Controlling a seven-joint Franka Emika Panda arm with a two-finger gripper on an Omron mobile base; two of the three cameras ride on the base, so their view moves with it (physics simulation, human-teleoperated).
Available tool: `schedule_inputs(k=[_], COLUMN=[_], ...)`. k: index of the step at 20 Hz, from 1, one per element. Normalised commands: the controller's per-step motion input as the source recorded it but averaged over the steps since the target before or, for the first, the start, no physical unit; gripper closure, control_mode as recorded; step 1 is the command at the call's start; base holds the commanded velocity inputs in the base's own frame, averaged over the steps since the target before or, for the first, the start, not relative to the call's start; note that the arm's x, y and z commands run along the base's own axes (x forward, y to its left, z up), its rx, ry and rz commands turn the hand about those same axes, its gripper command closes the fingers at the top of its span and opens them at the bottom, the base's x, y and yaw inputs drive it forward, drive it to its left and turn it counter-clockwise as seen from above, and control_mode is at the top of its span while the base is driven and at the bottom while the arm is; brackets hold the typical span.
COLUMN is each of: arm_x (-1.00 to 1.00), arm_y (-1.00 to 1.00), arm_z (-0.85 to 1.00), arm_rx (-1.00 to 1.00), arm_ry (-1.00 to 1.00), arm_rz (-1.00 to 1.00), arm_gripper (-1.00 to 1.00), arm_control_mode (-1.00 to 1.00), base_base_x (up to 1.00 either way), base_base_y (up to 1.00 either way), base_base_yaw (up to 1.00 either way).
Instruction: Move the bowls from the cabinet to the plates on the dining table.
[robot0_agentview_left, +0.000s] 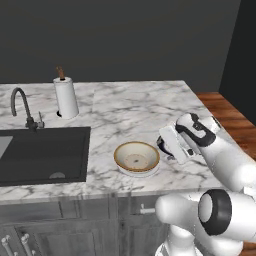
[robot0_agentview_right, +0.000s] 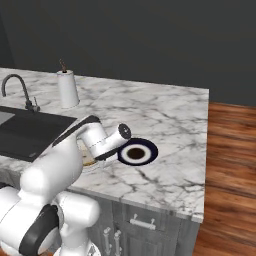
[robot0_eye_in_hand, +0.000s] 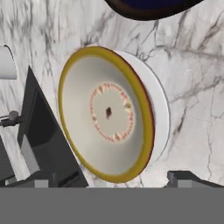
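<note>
One wide shallow beige bowl with a tan-brown rim (robot0_agentview_left: 136, 158) sits on a plain white round plate (robot0_eye_in_hand: 161, 114) near the front edge of the white marble dining table (robot0_agentview_left: 130, 107). At its 3 o'clock in the left base view, just beside it, lies a dark blue plate with a white ring and dark centre (robot0_agentview_right: 137, 152). The robot's two-finger gripper (robot0_eye_in_hand: 118, 179) hangs to the right of the bowl with its fingers spread wide, holding nothing. At 10 o'clock stands a white paper-towel roll (robot0_agentview_left: 66, 97); at 9 o'clock, a black sink (robot0_agentview_left: 42, 152).
</note>
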Motion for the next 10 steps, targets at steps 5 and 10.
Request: schedule_inputs(k=[5, 10], arm_x=[-0.35, -0.52], arm_y=[-0.05, 0.00], arm_z=[0.54, 0.41], arm_rx=[-0.01, -0.05], arm_ry=[-0.02, -0.12], arm_rz=[-0.01, 0.00], arm_gripper=[-1.00, -1.00], arm_control_mode=[-1.00, -1.00], base_base_x=[0.00, 0.00], base_base_y=[0.00, 0.00], base_base_yaw=[0.00, 0.00])
